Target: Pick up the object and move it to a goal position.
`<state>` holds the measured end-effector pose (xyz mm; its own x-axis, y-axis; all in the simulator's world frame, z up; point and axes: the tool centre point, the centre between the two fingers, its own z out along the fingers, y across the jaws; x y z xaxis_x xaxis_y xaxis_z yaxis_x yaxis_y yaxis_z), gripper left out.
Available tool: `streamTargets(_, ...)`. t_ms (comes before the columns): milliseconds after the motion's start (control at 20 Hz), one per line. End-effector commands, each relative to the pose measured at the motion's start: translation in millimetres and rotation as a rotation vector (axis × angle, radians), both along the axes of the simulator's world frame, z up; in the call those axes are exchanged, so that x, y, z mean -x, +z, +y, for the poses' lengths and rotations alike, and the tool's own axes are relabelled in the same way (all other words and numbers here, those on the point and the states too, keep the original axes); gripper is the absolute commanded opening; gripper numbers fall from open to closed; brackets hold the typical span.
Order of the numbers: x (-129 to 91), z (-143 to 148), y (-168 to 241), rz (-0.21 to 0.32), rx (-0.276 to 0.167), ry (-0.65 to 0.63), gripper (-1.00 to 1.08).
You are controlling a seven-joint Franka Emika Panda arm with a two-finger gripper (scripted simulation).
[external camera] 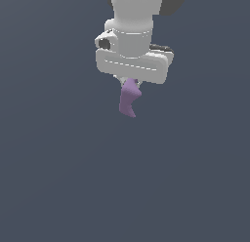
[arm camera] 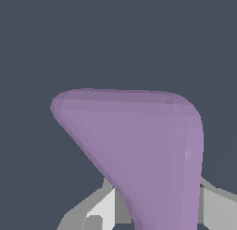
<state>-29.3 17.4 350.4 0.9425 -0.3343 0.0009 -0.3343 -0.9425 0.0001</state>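
Purple is seen under the white gripper (external camera: 129, 83) in the exterior view. That purple thing is the object (external camera: 129, 100), a small, bent chunk. Its top end is tucked up between the short fingers, which are mostly hidden by it and by the wide white bar above. The fingers are closed on it from both sides. The rest of the object hangs down below the gripper, and its bottom end is narrowed to a point turned a little toward the exterior view's right. The object is much narrower than the gripper. A round white wrist is seen above the bar, with a small dark knob on the side toward the exterior view's left. All around, only a flat dark blue-gray ground (external camera: 58, 177) is shown. Whether the object is touching that ground cannot be told from this view.

In the wrist view, the object (arm camera: 148, 145) is seen very close and fills much of the picture. It looks like a wide, smooth wedge with round corners. Gray and white fingers (arm camera: 99, 208) are seen on both sides of it, pressed close against it. Behind it, the same dark ground (arm camera: 115, 39) is shown.
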Motion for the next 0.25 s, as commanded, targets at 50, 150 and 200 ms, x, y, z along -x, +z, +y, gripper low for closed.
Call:
streamTargets(50,-2.0,3.3,8.6,0.001,0.000,0.000,-1.00)
streamTargets(150,-2.5,4.0,10.4,0.001,0.000,0.000,-1.00)
streamTargets(200,-2.6,4.1,10.6,0.001,0.000,0.000,-1.00)
